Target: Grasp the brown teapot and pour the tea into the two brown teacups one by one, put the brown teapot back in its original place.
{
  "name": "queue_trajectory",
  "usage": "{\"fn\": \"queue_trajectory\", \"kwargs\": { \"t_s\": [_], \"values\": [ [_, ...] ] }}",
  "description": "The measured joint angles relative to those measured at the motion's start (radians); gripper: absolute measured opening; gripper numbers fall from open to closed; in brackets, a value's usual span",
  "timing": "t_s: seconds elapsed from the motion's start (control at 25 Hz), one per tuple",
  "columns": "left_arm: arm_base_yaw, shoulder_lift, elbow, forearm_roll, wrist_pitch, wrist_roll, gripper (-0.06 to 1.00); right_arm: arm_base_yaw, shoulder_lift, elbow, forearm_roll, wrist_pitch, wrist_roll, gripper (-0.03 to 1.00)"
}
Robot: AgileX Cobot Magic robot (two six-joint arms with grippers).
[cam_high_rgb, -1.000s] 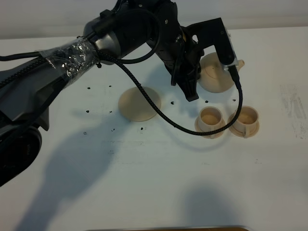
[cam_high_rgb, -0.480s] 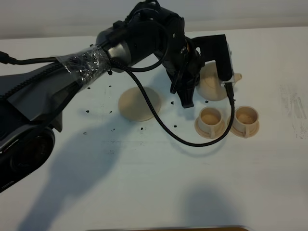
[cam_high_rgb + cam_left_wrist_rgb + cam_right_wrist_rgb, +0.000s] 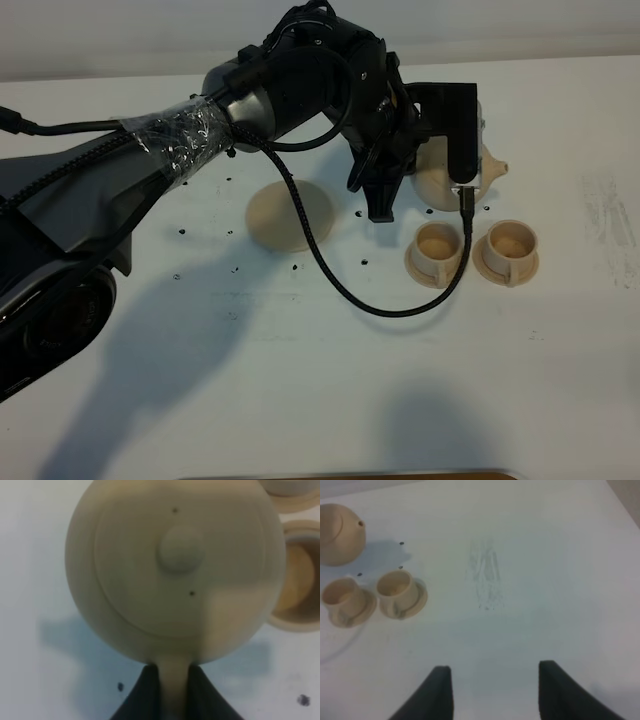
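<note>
Clamps the brown teapot by the handle, left gripper closed tight, just behind the two brown teacups (saucer bare nearby). Wants a slow tilt, spout over one cup.

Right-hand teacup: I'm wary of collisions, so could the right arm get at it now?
Probably yes: the right end effector stands open, with bare table between it and that teacup; the left arm's cable hangs by the other cup.
</note>
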Motion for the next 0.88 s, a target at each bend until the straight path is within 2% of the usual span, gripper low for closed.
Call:
{"fn": "queue_trajectory", "kwargs": {
  "t_s": [0.88],
  "values": [
    [-0.007,0.028,0.0,0.002,-0.097,0.258,0.08,0.0,0.0,0.0,0.0,0.0,0.0,0.41]
  ]
}}
